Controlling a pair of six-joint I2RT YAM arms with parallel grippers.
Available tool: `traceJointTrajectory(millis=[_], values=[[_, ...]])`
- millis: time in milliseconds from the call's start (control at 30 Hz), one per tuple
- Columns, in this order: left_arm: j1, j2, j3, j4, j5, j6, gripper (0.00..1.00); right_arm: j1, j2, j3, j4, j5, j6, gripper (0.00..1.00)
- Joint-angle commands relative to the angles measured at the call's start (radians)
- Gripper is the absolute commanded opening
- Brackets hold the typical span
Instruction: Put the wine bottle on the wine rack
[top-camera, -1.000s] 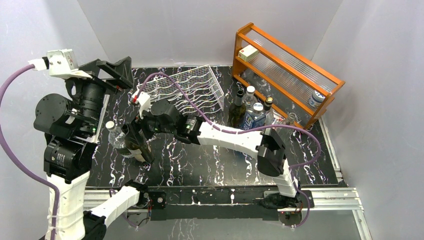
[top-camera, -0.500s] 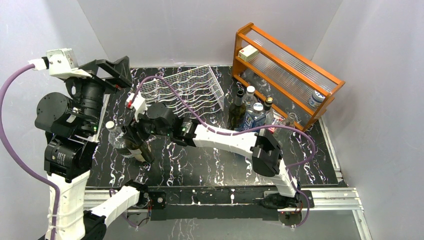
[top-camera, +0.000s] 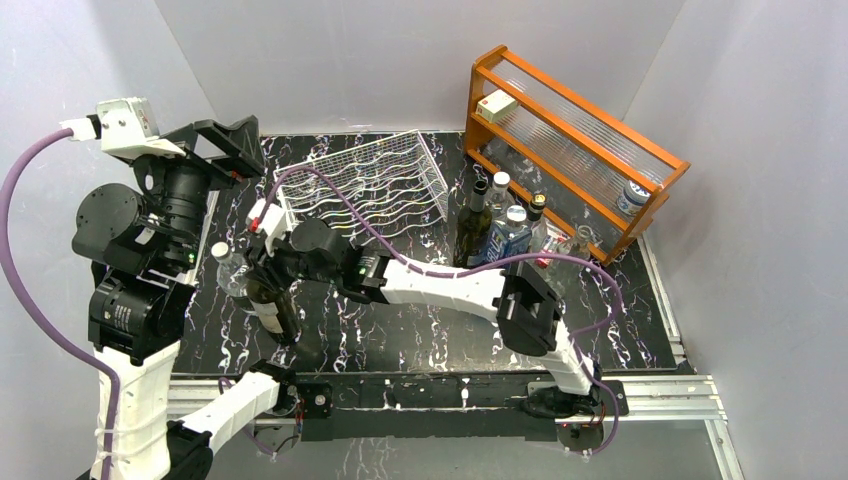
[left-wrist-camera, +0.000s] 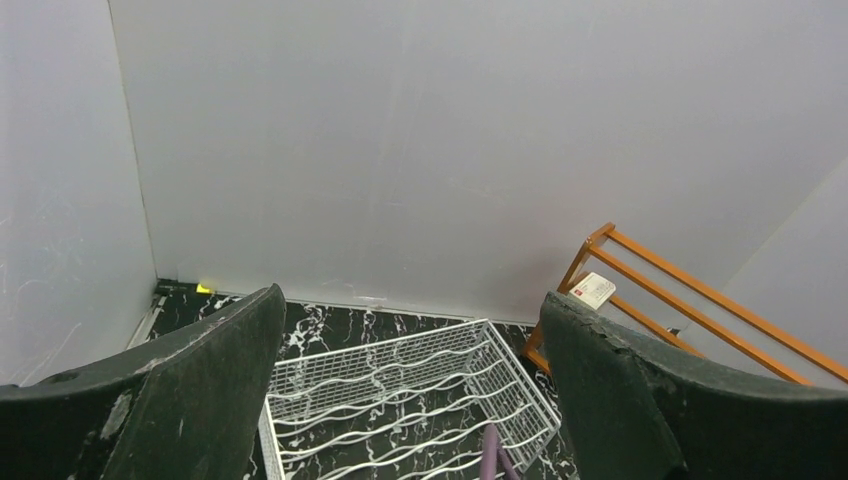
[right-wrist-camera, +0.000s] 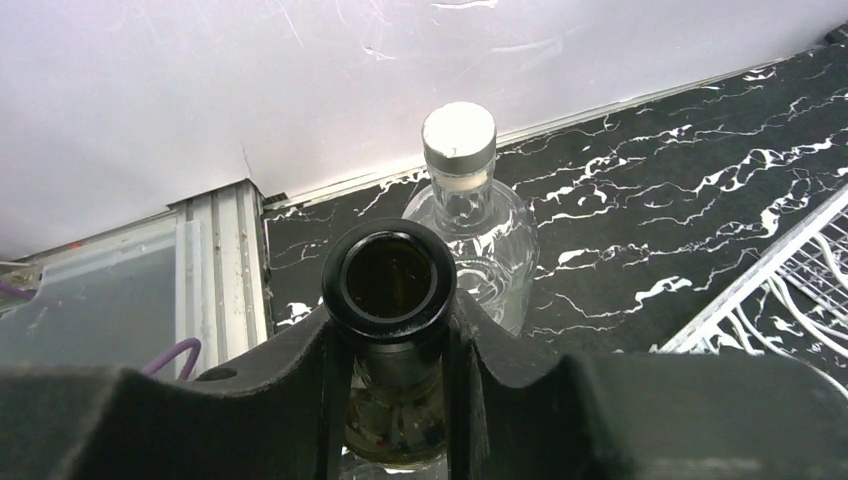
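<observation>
right hand: clamped on the wine bottle neck, ready to lift and carry
wine bottle: left side of desk, beside clear bottle, well apart from wine rack
left hand: wide open, empty, raised out of the way

Left gripper with fingers spread wide, framing the white wire wine rack on a black marbled table. To the right, an orange wooden shelf bearing a white box. Purple cable crossing the rack's near edge

We find the wine rack at the rear of the surface, the shelf to its right, bottles before the shelf, and the wine bottle front-left.
</observation>
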Motion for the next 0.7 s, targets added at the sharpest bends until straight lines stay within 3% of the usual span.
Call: traceJointTrajectory(millis=[0,267,500,667], values=[[-0.003,-0.001,0.023,-0.01,-0.007,0.003,0.98,0.007,-0.13,-0.065,0.059,0.078,-0.044,0.19],[-0.004,0.014,-0.023,-0.056,0.058,-0.017,0.98,-0.002,-0.361,-0.28,0.041,0.144,-0.083,0.11],[-0.003,0.016,-0.112,-0.071,0.16,-0.02,0.98,-0.055,-0.548,-0.454,0.029,0.178,-0.012,0.05],[-0.002,0.007,-0.279,-0.013,0.296,0.025,0.96,-0.087,-0.641,-0.558,0.054,0.234,0.032,0.06]])
